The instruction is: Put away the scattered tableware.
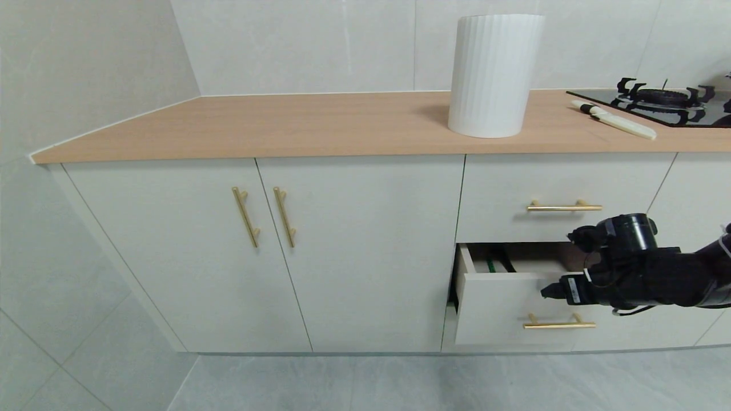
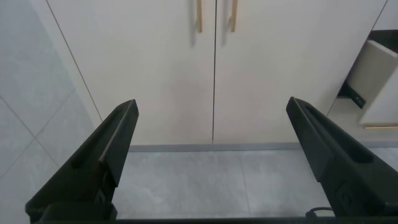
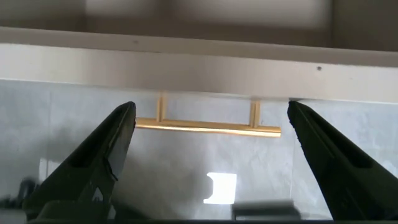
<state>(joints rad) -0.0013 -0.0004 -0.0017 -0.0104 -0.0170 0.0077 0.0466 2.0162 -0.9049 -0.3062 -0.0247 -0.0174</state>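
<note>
Nearest stands the right hand (image 1: 549,291), its fingers spread wide, close before the front of the partly pulled-out drawer (image 1: 497,305) and near its golden handle (image 1: 558,325). A cream utensil (image 1: 614,119), maybe a knife, lies on the desk (image 1: 285,125), higher up and slightly to the right of this hand. Its long axis goes slantwise toward the desk's front edge, between the white ribbed container (image 1: 494,74) and the stove (image 1: 662,103). I judge the right arm to be the nearer one. The left hand (image 2: 210,104), also spread wide, hangs low before the cupboard doors (image 2: 214,68).
</note>
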